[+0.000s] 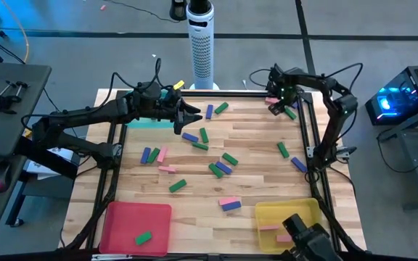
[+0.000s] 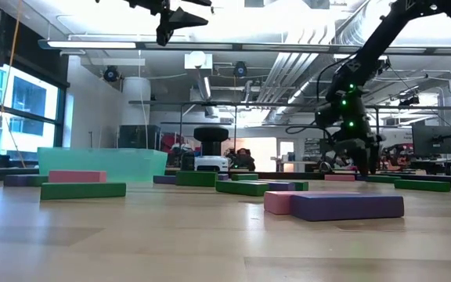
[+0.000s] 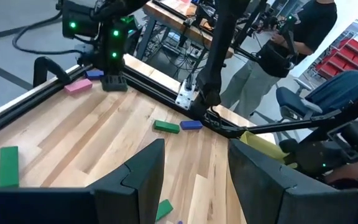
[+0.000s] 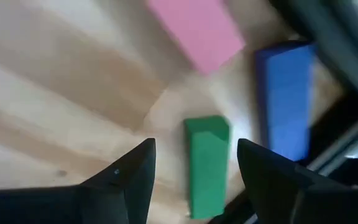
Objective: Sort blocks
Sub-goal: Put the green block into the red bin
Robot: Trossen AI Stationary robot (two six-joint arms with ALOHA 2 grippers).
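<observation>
nearest low cam: pink block (image 2: 288, 201) and a purple-blue block (image 2: 347, 207) lying touching on the wood, blue one in front.
tabletop: light wood planks (image 1: 260, 181), black rail frame round the edges.
blocks: blue, green and pink bars scattered over the middle and far part of the tabletop; one green block (image 1: 144, 237) in the red tray (image 1: 125, 217), pink ones in the yellow tray (image 1: 281, 214); teal tray (image 1: 147, 123) at far left, mostly under the left arm.
right claw: (image 1: 280, 104) down at the far right corner, fingers apart, gripping nothing. Green block (image 4: 207, 165) lies between the fingertips on the wood, blue block (image 4: 286, 99) just beside it, pink block (image 4: 194, 28) past both.
left claw: (image 1: 192, 114) raised above the far-left middle of the tabletop, fingers apart, empty.
room: white perforated column (image 1: 202, 51) behind the far edge, grey floor, desk at left, lit PC case at right.
low view only: ceiling ducts, strip lights, windows at left, teal tray as a translucent wall (image 2: 100, 163).
left wrist only: a person in a dark top (image 3: 291, 43) standing beyond the tabletop, red bins, an office chair; also the right arm with green LEDs near the corner.
right wrist only: the exact line-up of the green block between the fingers; high view shows just a small cluster there.
</observation>
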